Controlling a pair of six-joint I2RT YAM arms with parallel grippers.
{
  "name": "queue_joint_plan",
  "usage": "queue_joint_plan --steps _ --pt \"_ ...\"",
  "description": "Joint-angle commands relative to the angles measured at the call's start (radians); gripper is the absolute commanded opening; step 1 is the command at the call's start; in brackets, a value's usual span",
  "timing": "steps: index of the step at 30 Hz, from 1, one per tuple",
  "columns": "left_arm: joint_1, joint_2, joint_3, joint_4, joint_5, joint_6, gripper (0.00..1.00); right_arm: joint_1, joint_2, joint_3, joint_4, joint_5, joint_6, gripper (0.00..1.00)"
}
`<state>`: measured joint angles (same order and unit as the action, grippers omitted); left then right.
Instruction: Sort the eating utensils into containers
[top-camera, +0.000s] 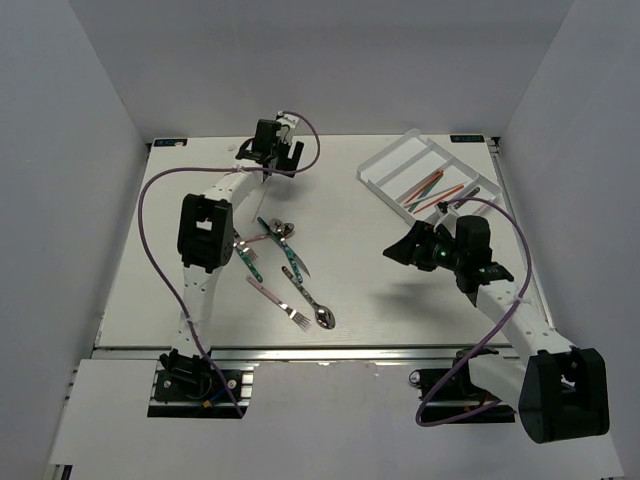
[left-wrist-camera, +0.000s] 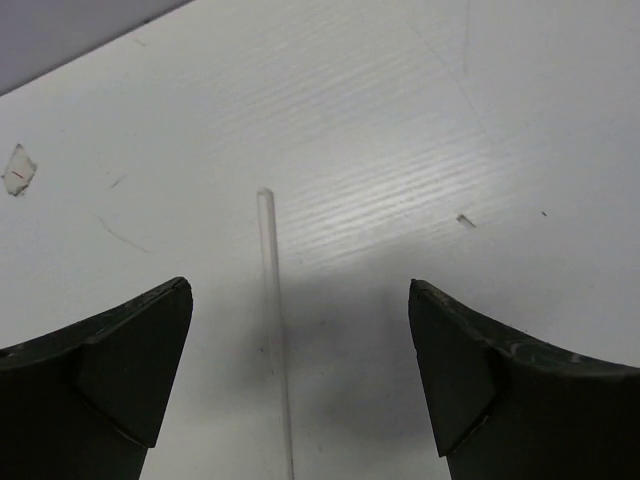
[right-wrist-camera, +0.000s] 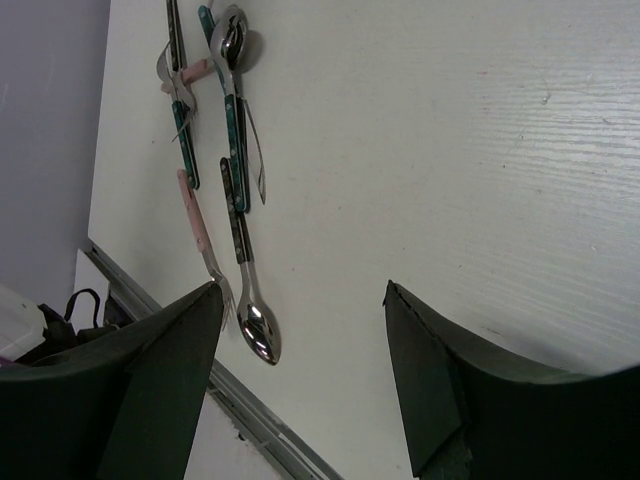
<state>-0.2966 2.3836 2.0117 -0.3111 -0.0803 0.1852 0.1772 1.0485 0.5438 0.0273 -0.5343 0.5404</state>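
Left hand (left-wrist-camera: 300, 287) spread wide over a clear stick (left-wrist-camera: 273, 310) on the surface (left-wrist-camera: 420, 120). Right hand (right-wrist-camera: 303, 300) is open too (holding nothing). Utensils (top-camera: 292, 268) are piled mid-surface, and a few sit in the tray (top-camera: 388, 155).

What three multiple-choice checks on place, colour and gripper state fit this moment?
1. Where on the table is the tray? A far right corner; B near left corner; C centre.
2. Handle colour of the fork nearest the front edge? A yellow; B pink; C white.
3. The left gripper is: A shut on a spoon; B open above a clear stick; C shut, empty.
A, top view shows it angled far right; B, right wrist view shows pink; B, spread fingers flank the stick.
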Motion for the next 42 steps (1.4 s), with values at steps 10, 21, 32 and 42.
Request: queue_joint_plan --steps 10,21,32,42 --pt "0.054 0.14 0.111 -0.019 0.046 -0.101 0.76 0.005 0.027 0.016 0.023 0.008 -0.019 0.7" --pt "0.067 0.186 0.099 -0.123 0.132 -0.176 0.36 0.024 0.027 0.056 0.022 -0.001 0.004 0.7" --pt "0.065 0.22 0.062 -0.177 0.208 -0.26 0.01 0.027 -0.044 0.062 -0.024 -0.007 0.003 0.69" --pt "0.067 0.051 -0.048 -0.03 0.041 -0.274 0.0 0.028 -0.064 0.042 -0.024 -0.021 0.01 0.69"
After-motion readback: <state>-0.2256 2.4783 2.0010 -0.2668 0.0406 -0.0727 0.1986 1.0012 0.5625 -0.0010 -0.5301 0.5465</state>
